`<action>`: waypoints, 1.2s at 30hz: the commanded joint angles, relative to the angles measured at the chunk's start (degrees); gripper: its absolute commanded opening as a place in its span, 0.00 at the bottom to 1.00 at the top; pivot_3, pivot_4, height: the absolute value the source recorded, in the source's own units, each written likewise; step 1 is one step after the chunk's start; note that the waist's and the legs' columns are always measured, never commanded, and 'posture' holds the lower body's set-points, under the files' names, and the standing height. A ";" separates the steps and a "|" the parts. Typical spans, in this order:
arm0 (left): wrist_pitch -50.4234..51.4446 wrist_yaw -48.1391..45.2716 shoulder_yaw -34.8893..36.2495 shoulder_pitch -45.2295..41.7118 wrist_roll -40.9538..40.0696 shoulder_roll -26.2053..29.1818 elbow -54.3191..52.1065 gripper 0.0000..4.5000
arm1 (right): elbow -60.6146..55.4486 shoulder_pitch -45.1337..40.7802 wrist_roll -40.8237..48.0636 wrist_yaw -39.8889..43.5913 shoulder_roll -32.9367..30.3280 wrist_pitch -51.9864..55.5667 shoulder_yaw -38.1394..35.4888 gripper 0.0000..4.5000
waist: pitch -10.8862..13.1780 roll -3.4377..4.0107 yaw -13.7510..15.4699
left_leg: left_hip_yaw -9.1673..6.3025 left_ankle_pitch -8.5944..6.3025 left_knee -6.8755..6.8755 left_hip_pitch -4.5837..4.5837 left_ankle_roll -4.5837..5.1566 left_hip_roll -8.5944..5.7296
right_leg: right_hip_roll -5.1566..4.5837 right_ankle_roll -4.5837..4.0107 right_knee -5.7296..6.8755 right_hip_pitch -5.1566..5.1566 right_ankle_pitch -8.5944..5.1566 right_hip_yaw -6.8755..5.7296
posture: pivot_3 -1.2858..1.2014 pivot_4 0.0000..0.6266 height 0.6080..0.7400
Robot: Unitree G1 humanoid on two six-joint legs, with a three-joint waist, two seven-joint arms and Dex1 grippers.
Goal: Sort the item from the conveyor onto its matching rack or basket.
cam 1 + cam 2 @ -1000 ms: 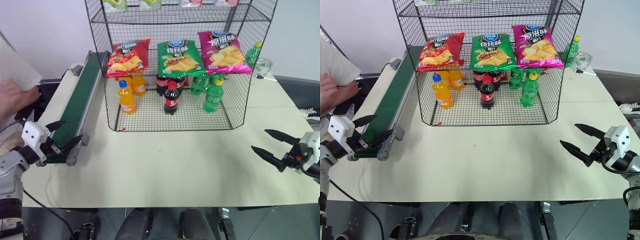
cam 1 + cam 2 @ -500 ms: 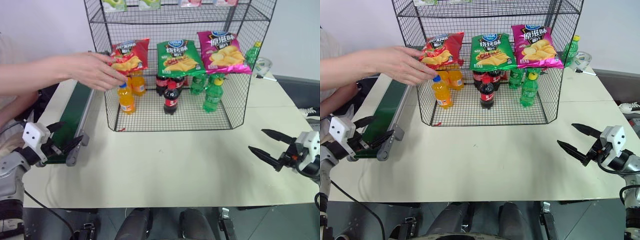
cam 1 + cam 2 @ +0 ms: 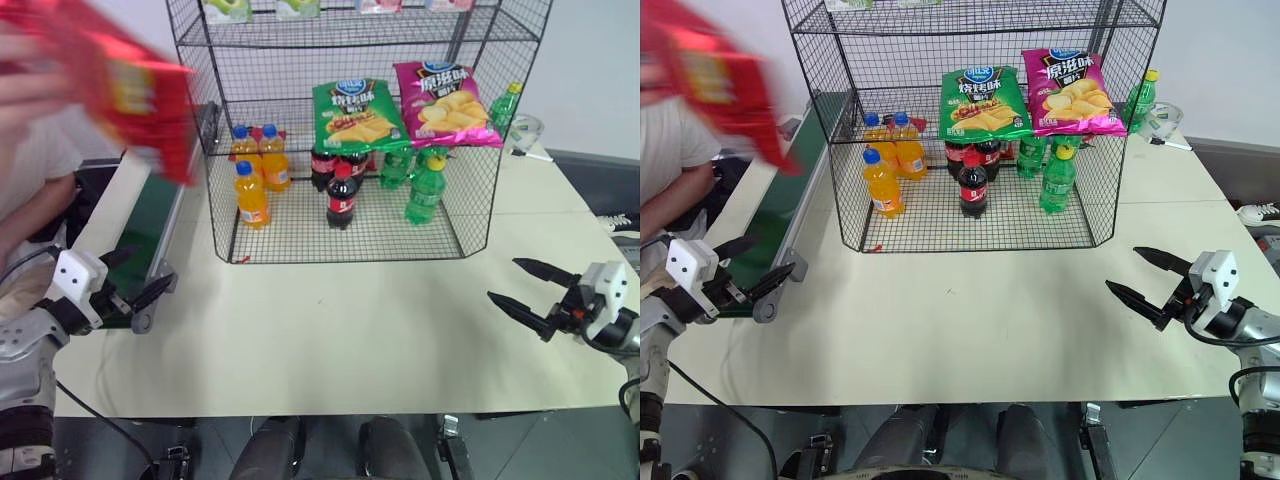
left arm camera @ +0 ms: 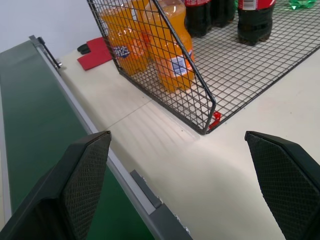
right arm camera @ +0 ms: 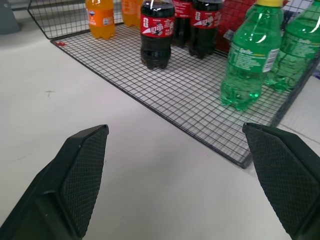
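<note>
Lifted off the rack point(image 3: 478, 150) by a person's hand point(image 3: 30, 85), the red bag point(image 3: 130, 85) now blurs at ten o'clock above the conveyor point(image 3: 150, 215); both grippers, left point(image 3: 128, 277) and right point(image 3: 520, 288), gape empty, best waiting until it lands.

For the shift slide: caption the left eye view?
Person's hand lifts red bag over conveyor; both grippers open beside rack.

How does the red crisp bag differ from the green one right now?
The red crisp bag is up in the air in a person's hand, above the conveyor and blurred by motion; the green crisp bag lies still, propped on a tier inside the wire rack. Red is outside the rack, green inside. Both are glossy crisp bags of similar size.
</note>
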 commanded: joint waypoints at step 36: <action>-33.89 77.44 10.04 29.54 66.00 5.82 2.73 0.99 | -13.60 -14.86 -6.55 -3.84 19.20 5.27 26.35 1.00 | 0.09 -0.24 1.35 | 0.21 -0.13 -0.30 0.04 -0.16 0.12 | 0.20 0.07 -0.01 -0.24 0.04 0.18 | 0.52 0.24 1.00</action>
